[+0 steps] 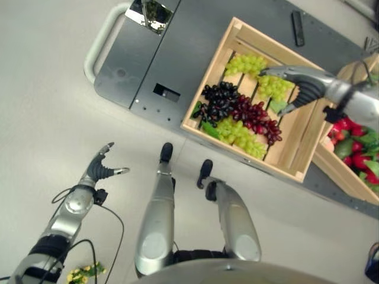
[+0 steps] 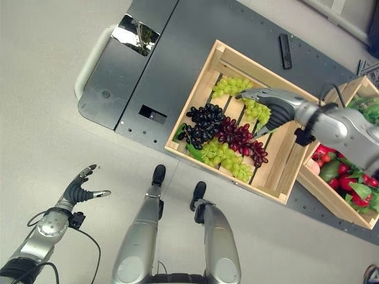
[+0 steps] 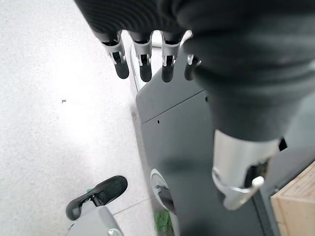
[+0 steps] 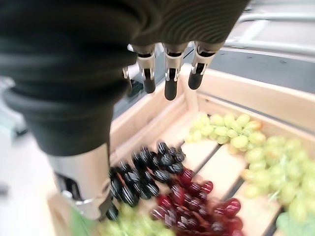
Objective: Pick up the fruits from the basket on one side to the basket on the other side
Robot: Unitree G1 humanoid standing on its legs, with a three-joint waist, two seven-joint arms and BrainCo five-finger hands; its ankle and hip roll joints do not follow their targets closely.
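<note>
pale wood crate [image 1: 294, 158]: slatted box on the grey cart [image 1: 177, 53], directly under the right hand; it holds all the grape bunches.
left hand [image 1: 99, 168]: off to the far left over bare floor, well apart from the crate, fingers straight and spread, holding nothing.
black grapes [image 1: 218, 100]: below and to the left of the right hand's fingertips; the bunch lies along the slats, tapering toward the crate's near-left corner.
red grapes [image 1: 256, 118]: just under the right hand's thumb side; long axis runs diagonally toward the crate's near-right wall.
green grapes [image 1: 273, 86]: nearest bunch, right beneath the right palm, with another green bunch beyond the fingertips and one along the near wall.
right hand [image 2: 266, 105]: hovers above the crate, fingers straight, thumb apart, nothing held.
second crate [image 1: 343, 171]: behind the right wrist, with red and green produce.
handling: likely light, lumpy and smooth-skinned; berries may shift or detach, so a broad wrap across the thick upper part of a bunch looks safer than pinching one berry.
</note>
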